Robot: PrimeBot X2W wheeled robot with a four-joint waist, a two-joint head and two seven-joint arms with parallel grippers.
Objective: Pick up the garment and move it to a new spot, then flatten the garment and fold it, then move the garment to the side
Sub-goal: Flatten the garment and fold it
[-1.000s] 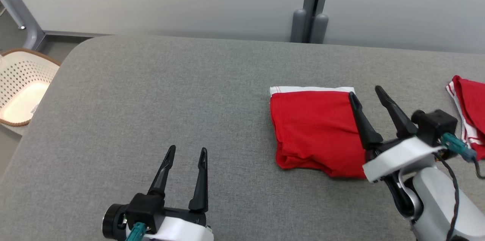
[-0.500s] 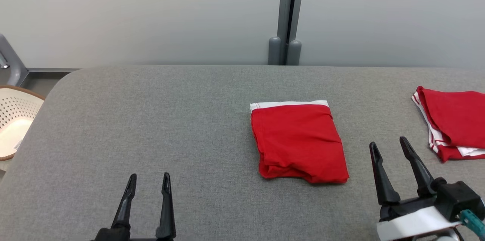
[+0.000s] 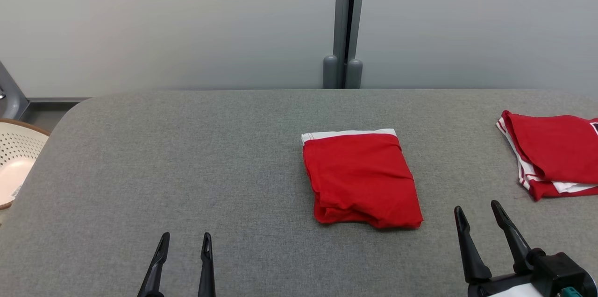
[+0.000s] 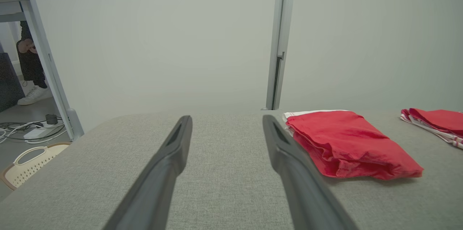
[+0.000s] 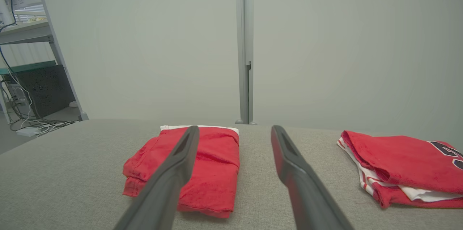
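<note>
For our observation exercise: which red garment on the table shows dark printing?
The right-hand garment; the middle garment is plain red with a white band.

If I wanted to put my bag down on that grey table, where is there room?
The left half of the grey fabric table is bare, from its rounded left edge to the folded red garment. A narrower strip lies between that and the red-and-white garment at the right edge, where it is crowded.

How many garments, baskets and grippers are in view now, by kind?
Garments: 2, the middle garment and the right garment
Baskets: 1, the basket
Grippers: 2, the left gripper and the right gripper, both open
Total: 5
</note>
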